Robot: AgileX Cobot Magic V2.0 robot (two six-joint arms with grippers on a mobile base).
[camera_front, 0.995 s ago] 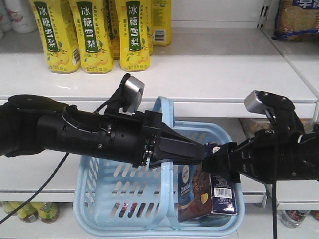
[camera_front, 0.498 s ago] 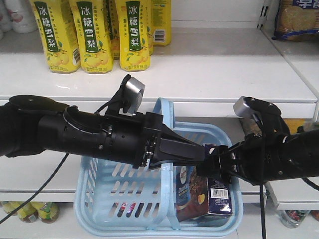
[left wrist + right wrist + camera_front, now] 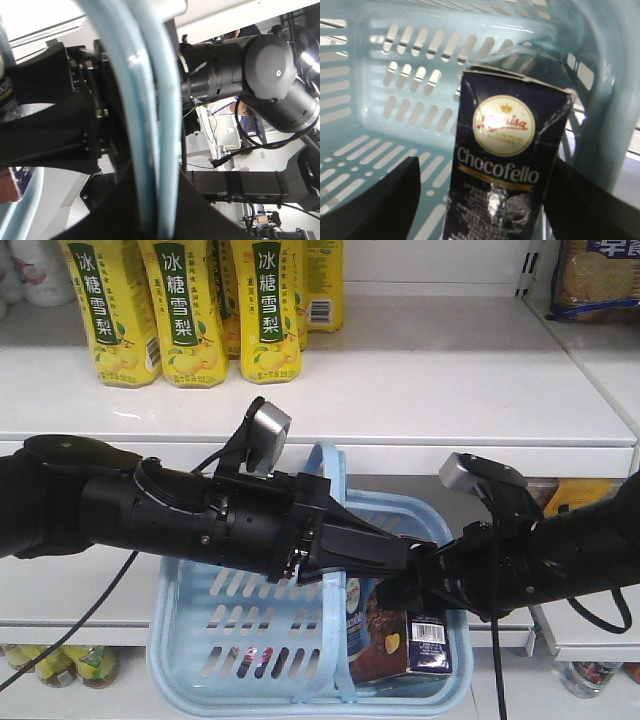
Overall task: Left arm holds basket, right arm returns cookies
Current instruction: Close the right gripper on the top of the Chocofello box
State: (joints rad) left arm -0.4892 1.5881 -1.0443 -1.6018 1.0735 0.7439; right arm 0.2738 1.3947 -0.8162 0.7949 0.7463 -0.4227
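Cookies (image 3: 505,165) standing in basket (image 3: 395,75), between parted jaws of right end effector (image 3: 485,161).

Left arm (image 3: 170,520) runs in horizontal from the left, wrist camera on top. Left tool (image 3: 425,548) is closed to a point, clamped round the basket (image 3: 330,465) handle. Right arm (image 3: 570,560) comes in from the right, tilted slightly down. Right tool (image 3: 400,592) is spread, fingers (image 3: 385,205) flanking the cookies (image 3: 505,150).

Two arms: left arm (image 3: 180,520), right arm (image 3: 560,560). Two wrist cameras (image 3: 268,428). One basket (image 3: 200,640) and one cookie box (image 3: 400,635), both below the left tool (image 3: 418,548). Three front-row yellow bottles (image 3: 187,310) above it.
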